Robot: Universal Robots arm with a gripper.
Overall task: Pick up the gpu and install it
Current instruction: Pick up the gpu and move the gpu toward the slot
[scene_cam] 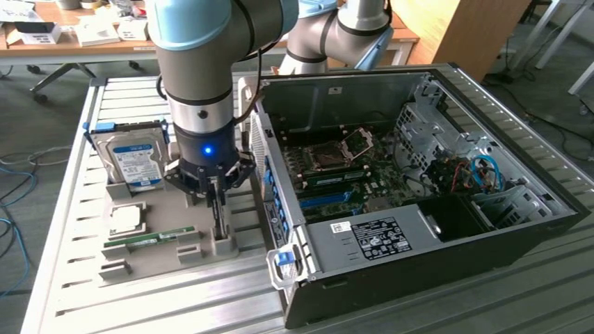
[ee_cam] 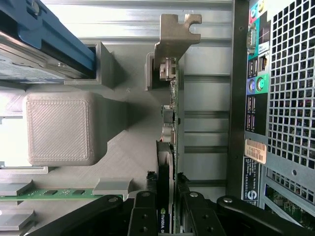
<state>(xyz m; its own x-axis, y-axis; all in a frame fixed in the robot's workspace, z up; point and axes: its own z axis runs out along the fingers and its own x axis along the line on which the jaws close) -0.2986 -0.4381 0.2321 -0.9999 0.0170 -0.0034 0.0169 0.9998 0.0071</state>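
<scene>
Heads up on where you're at: your hand [scene_cam: 215, 209] [ee_cam: 167, 182] is straight down over the grey printed holder [scene_cam: 172, 216] [ee_cam: 123, 147] on the bench [scene_cam: 464, 306]. It looks clamped on the gpu [scene_cam: 219, 226] [ee_cam: 171, 118], with a finger pressed against each face of the card. The gpu stands on its edge in its slot at the holder's edge nearest the PC case [scene_cam: 371, 285] [ee_cam: 290, 98], metal bracket end pointing away from the hand in the wrist view.

It's tight around there. The case's rear panel, with its grille and coloured ports, runs just beside the card. On the other side of it you've got:
- the hard drive [scene_cam: 135, 161] [ee_cam: 39, 44], upright in a blue carrier
- a pale square block [scene_cam: 127, 219] [ee_cam: 59, 128]
- the green memory stick [scene_cam: 149, 239] [ee_cam: 49, 192], standing on its long edge in its groove

In the exterior view the case sits to the right of the holder with its side open, so you can see the motherboard and blue cables [scene_cam: 487, 170].

Not much to report on writing:
- The drive has a blue label, text too small to read.
- The power supply label [scene_cam: 376, 236] is black with white print I can't make out.
- The tan sticker [ee_cam: 255, 150] on the case's rear panel isn't readable either.
- There's a tiny green mark on the card between your fingers, also unreadable.
</scene>
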